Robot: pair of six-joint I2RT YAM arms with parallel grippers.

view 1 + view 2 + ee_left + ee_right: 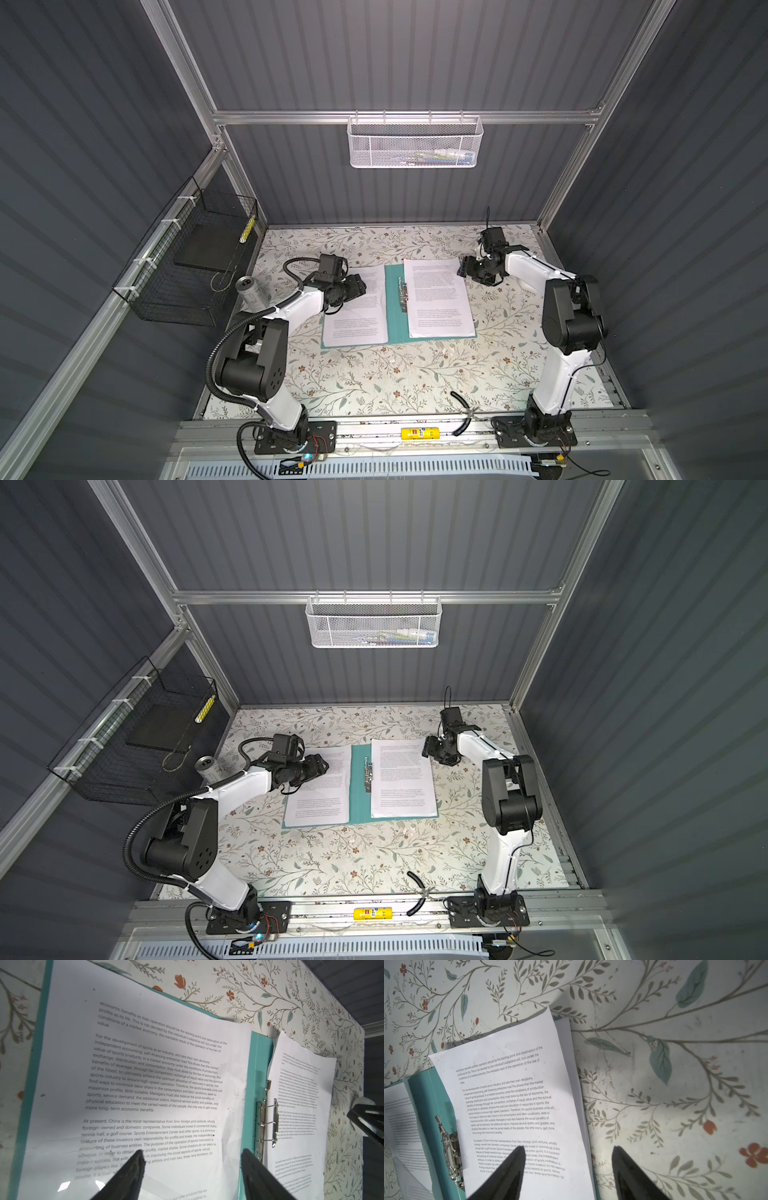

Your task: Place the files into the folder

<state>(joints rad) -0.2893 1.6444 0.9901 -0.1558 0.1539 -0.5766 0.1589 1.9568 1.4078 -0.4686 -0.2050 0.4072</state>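
Observation:
The teal folder lies open and flat mid-table, its metal clip along the spine. The files are white printed sheets. One sheet covers the folder's left half, and a small stack lies slightly askew on the right half. My left gripper hovers open over the left sheet, holding nothing. My right gripper is open at the stack's far right edge. One of its fingers is over the paper, the other over the table.
A silver can stands left of the folder beside my left arm. A black wire basket holding a black slab hangs on the left wall. A white mesh basket hangs on the back rail. A yellow item and a pair of black-handled pliers lie at the front.

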